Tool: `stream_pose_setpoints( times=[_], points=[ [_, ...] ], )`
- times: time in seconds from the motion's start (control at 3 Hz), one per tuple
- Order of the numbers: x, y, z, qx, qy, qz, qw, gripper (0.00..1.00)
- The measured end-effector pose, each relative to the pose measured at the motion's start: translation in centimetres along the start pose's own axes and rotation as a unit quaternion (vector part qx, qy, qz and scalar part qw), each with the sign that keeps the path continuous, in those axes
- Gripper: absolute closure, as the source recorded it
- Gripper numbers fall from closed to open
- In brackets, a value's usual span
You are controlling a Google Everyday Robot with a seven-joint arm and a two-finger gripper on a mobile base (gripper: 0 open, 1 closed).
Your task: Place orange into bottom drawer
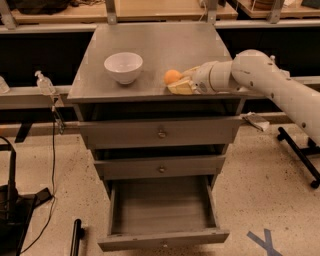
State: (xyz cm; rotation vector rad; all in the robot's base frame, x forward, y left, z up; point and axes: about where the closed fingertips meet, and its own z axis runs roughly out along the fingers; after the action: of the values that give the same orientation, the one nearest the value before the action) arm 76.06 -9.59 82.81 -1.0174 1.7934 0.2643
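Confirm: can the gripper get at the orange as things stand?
Probably yes. The gripper sits low over the cabinet top, right beside the orange, with nothing between them. The white bowl stands apart on the orange's far side, out of the way.

Speckled terrazzo floor (270, 175), blue tape cross (265, 242), wooden benches (155, 9) behind

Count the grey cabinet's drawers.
3: top grey metal drawer, middle drawer below it, bottom drawer pulled open. The gripper is on the cabinet top at the small round orange.
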Motion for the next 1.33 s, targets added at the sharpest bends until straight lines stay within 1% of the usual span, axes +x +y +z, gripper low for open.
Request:
stream_pose_setpoints(
  times=[1.33],
  points=[
    [-0.02,0.0,-0.02,0.0,0.0,0.0,1.0,1.0]
  ],
)
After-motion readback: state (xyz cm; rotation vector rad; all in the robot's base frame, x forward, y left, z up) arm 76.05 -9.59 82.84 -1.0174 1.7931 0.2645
